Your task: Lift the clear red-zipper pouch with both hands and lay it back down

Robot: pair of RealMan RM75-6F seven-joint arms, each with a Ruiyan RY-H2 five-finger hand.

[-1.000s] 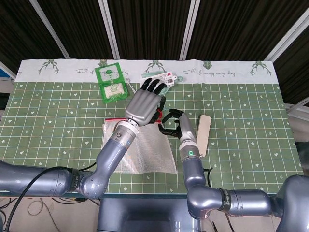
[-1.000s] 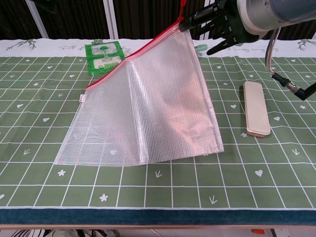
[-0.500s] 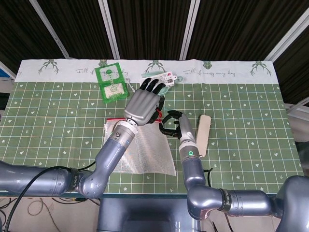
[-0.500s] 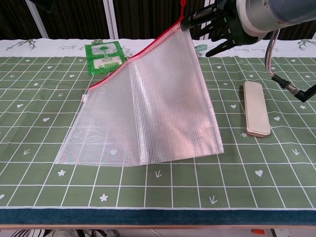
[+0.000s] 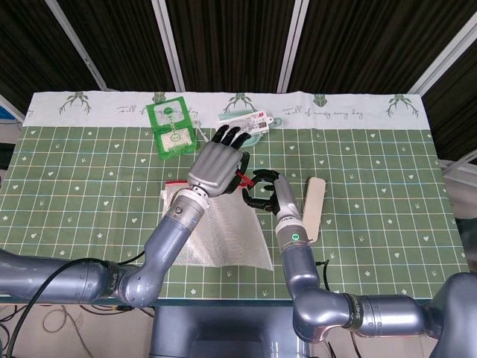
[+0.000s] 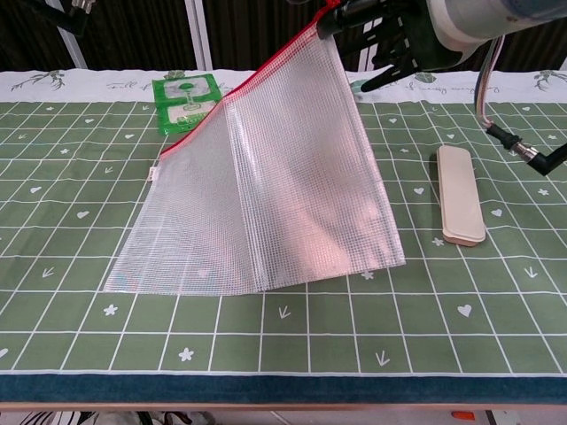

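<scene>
Green gridded cloth covers the surface [image 6: 80, 257] from edge to edge, with dark slatted panels behind it. On it, the clear red-zipper pouch [image 6: 283, 195] is the biggest thing in my chest view — its near edge lies along the cloth while the zipper side slopes up steeply toward the top right corner of the frame. Compared with a second ago that corner has climbed: the red zipper line now runs nearly out of the top of the picture, and more of the mesh body is off the cloth.

The right robot hand [image 6: 390, 35] is clamped on that raised zipper corner, dark fingers pinched around it. The left robot hand [image 5: 216, 165] hovers above the pouch's far edge in the head view, fingers extended together and pointing away from me; it holds the pouch's red pull loop.

So the lift is under way, and to my eye two-handed — the low left corner sits on the cloth, but both hands have a grip on the pouch.

Beside the pouch lies a beige case [image 6: 461, 195], and near the far edge a green packet [image 6: 188, 102].
</scene>
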